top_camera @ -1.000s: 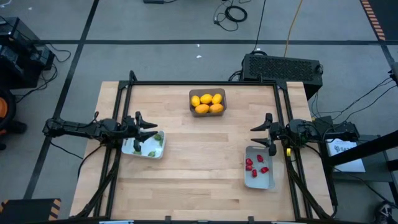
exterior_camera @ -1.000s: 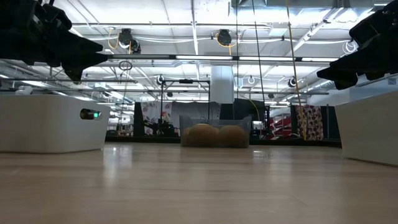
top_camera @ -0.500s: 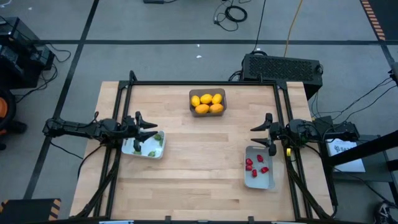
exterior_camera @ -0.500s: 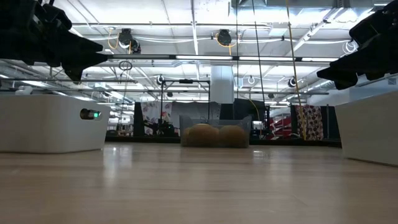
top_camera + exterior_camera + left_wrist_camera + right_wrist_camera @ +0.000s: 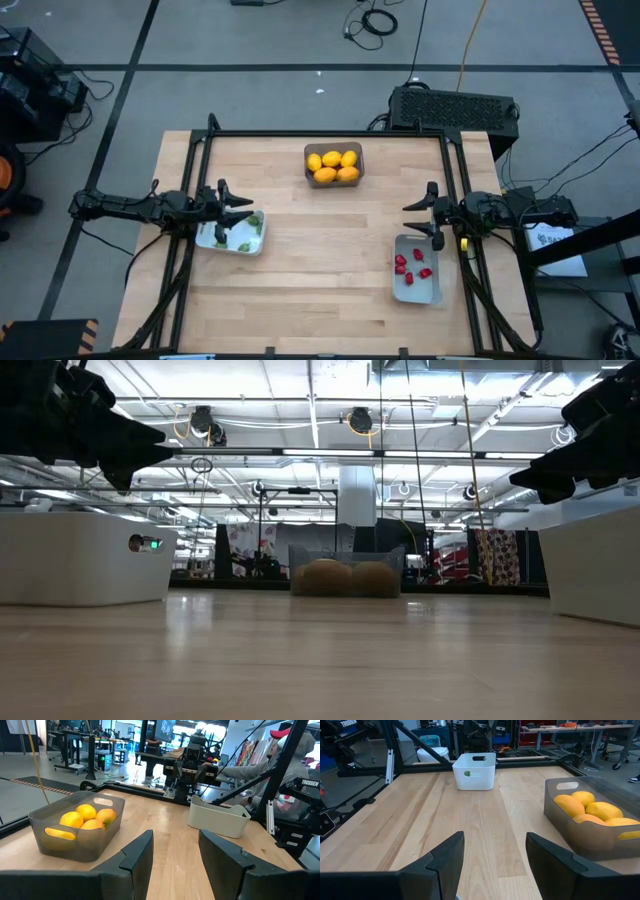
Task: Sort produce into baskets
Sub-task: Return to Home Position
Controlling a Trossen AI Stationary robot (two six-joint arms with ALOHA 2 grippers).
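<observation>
A dark grey bin (image 5: pixel 334 163) at the table's far middle holds several yellow and orange fruits (image 5: pixel 333 166); it also shows in the left wrist view (image 5: pixel 75 822) and the right wrist view (image 5: pixel 592 817). A pale bin (image 5: pixel 232 232) at the left holds tiny green pieces (image 5: pixel 247 245). A pale bin (image 5: pixel 416 269) at the right holds red pieces (image 5: pixel 410 266). My left gripper (image 5: pixel 240 206) is open and empty above the left bin's far edge. My right gripper (image 5: pixel 417 217) is open and empty just beyond the right bin's far end.
A black metal frame (image 5: pixel 330 133) runs along the table's far, left and right edges. Bare wooden tabletop (image 5: pixel 325 260) lies between the three bins. A person in a red cap sits beyond the table in the left wrist view (image 5: pixel 290 755).
</observation>
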